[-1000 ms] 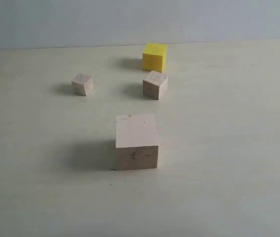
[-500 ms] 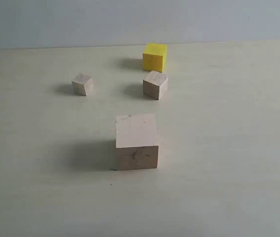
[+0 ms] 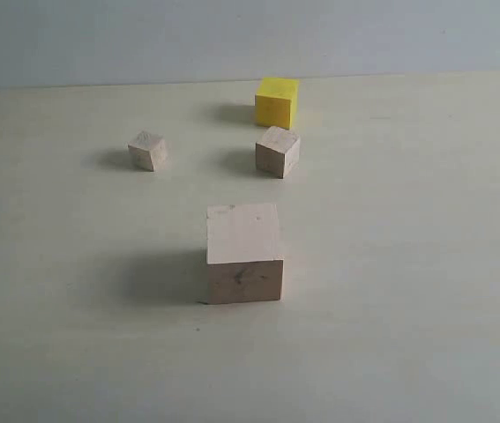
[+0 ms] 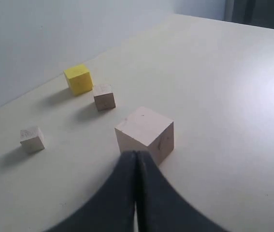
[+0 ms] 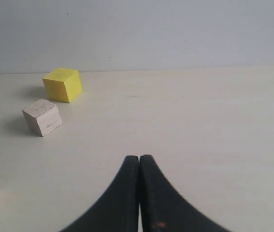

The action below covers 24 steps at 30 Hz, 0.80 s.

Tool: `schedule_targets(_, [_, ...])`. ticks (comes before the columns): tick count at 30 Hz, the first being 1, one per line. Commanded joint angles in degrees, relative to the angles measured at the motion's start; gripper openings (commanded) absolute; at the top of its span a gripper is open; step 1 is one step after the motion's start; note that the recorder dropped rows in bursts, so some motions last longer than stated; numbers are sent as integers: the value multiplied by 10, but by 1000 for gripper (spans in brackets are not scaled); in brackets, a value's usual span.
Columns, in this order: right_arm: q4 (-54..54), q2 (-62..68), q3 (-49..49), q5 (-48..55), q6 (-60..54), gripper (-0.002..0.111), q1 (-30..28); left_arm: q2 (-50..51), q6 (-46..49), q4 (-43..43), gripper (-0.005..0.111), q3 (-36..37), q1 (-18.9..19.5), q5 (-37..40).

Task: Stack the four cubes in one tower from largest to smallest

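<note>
Fingers (image 4: 117, 193) of left gripper (image 4: 136, 154) together, empty; right gripper (image 5: 139, 158) same. Nothing stacked yet. Large cube (image 3: 243, 251) lower centre of exterior view, yellow cube (image 3: 276, 101) upper centre, medium cube (image 3: 277, 151) just below it, tiny cube (image 3: 147, 150) upper left, all apart on desk (image 3: 408, 264). All stacking left to do.

The left gripper (image 4: 136, 154) is fully closed, its two dark fingers (image 4: 122, 193) pressed flat together along a thin seam and tapering to a blunt tip. The right gripper (image 5: 139, 158) is closed the same way, its curved black fingers (image 5: 122, 193) meeting at the tip. Both arms are seen only through their own wrist cameras.
</note>
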Motion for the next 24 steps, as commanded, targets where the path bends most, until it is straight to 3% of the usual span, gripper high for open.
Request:
schedule_targets(1, [-1, 40, -34, -8, 0, 0, 0, -4, -4, -6, 0, 5, 1, 1])
schedule_targets(13, [-1, 158, -151, -8, 0, 0, 0, -4, -4, -9, 0, 6, 1, 1])
schedule_targets(24, [-1, 166, -157, -16, 0, 0, 0, -4, -4, -9, 0, 10, 1, 0])
